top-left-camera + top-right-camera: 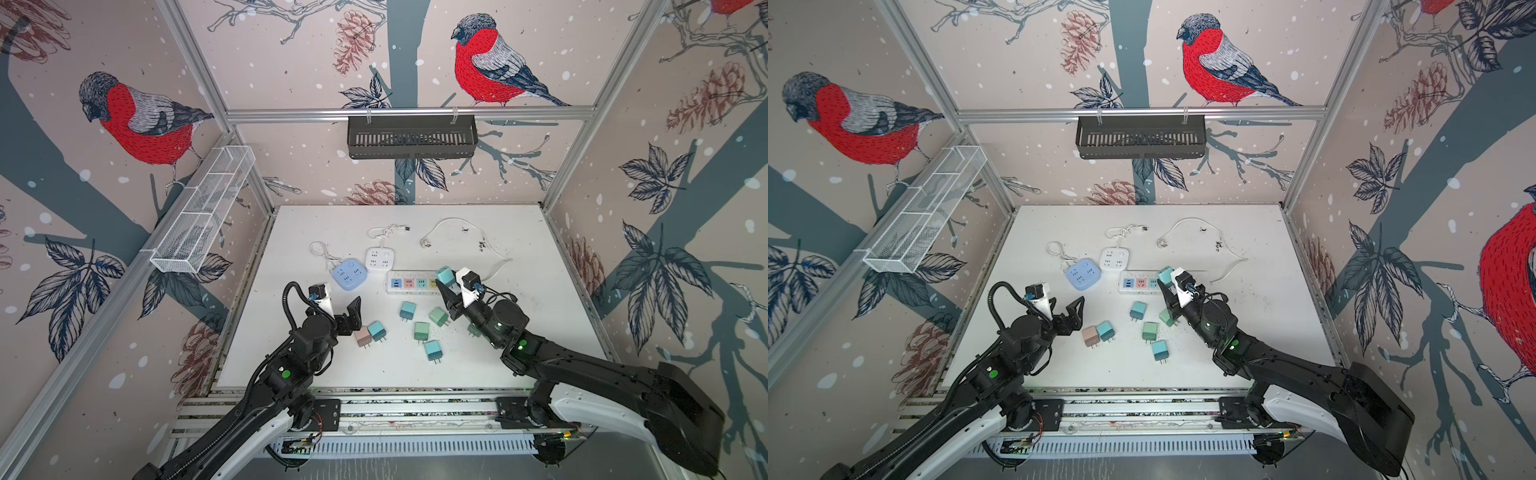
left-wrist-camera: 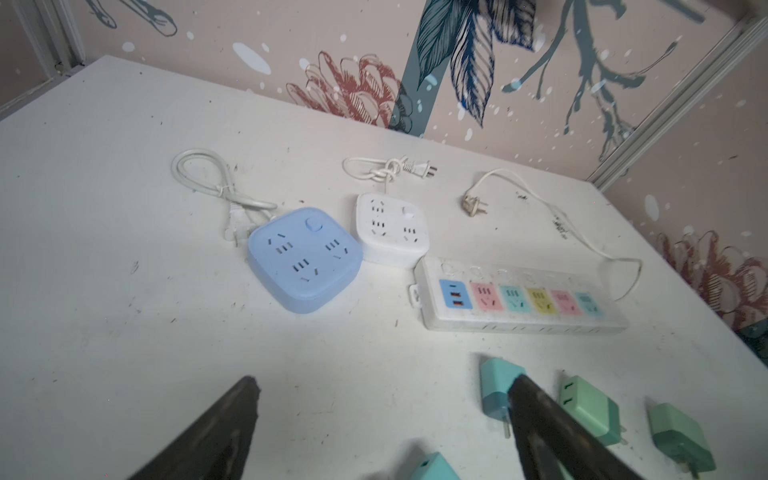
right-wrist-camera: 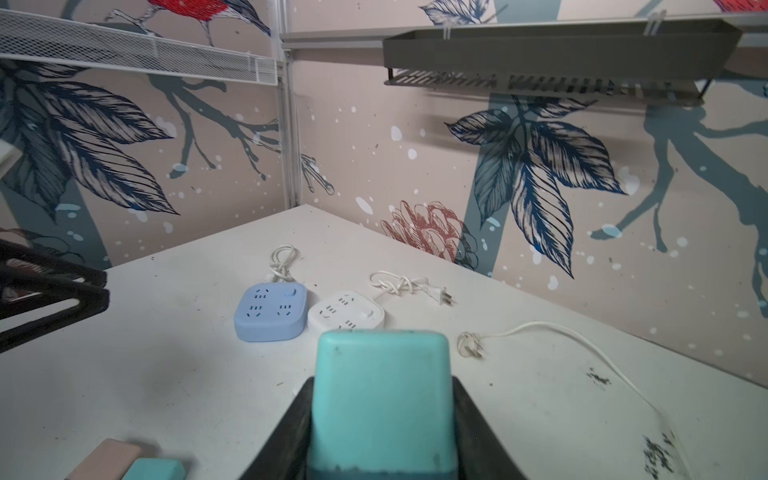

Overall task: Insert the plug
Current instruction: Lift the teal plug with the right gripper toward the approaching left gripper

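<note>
table (image 1: 548, 291): flat white board, scuffed and speckled, walled on three sides, rail along the near edge. landmark: long power strip (image 1: 411, 283), translucent white bar with six coloured panels in a row.

open room: bare board to the right of the strip out to the side wall, and a wide bare band left of it past the socket blocks. behind the strip only white cords (image 2: 386, 170), three of them, one knotted.

just left of the strip: blue socket block (image 1: 350, 273), a rounded matte square; white socket block (image 1: 379, 258) touching or nearly touching its right side.

right gripper (image 1: 448, 286) is clamped on a teal plug (image 1: 445, 276), a smooth boxy thing with rounded corners, held over the right half of the strip. in the left wrist view all six panels show bare.

left gripper (image 2: 382, 380) has its jaws spread wide with nothing between them, in front of the blue socket block.

loose plugs (image 1: 407, 311) in front of the strip: six counted, three teal, two green, one pink. a greenish sliver under the right arm, can't tell what.
</note>
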Available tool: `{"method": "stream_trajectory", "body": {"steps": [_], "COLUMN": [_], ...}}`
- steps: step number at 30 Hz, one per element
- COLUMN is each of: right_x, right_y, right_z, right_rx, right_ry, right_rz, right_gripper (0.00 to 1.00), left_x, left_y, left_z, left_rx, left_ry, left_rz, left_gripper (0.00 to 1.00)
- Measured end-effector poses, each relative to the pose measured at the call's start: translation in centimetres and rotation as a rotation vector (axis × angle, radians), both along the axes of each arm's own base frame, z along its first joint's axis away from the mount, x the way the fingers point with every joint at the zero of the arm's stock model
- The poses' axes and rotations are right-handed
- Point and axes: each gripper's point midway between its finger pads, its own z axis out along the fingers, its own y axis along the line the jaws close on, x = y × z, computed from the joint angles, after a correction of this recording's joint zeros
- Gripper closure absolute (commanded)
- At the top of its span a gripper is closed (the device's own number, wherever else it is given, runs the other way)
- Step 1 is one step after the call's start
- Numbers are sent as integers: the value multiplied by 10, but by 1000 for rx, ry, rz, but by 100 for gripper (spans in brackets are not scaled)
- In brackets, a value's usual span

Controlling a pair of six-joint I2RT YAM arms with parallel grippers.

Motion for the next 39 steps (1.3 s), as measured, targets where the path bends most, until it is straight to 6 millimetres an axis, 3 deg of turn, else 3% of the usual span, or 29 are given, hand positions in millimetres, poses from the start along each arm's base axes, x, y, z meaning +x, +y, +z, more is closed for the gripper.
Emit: {"method": "stream_trajectory", "body": {"steps": [6,11,15,20,30,39], "right_x": [-51,-83,-92,-102,-95,-91], "right_y": [19,26,16,11,27,39], "right_z": [-23,-8,2,-24,-42,-50], "right_rx": [-144,-178,-162,-211,-296,-310], "right_ry": [-171,-326,-381,-388,-407,-410], "right_rz": [182,286,288,326,363,388], "right_gripper": [96,97,96,94,95,94], "left_x": [-19,-35,-46,-53,-71,-79], "left_y": [-29,-59,-85,-108,-141,-171], "left_z": [43,52,50,44,51,41], "left_rx": [-123,-166,-193,-203,-172,-116], "left_ry": [-92,-61,-14,26,25,38], "left_rz": [-204,-392,-536,-645,-788,-879], "left_gripper": [5,18,21,24,24,25]}}
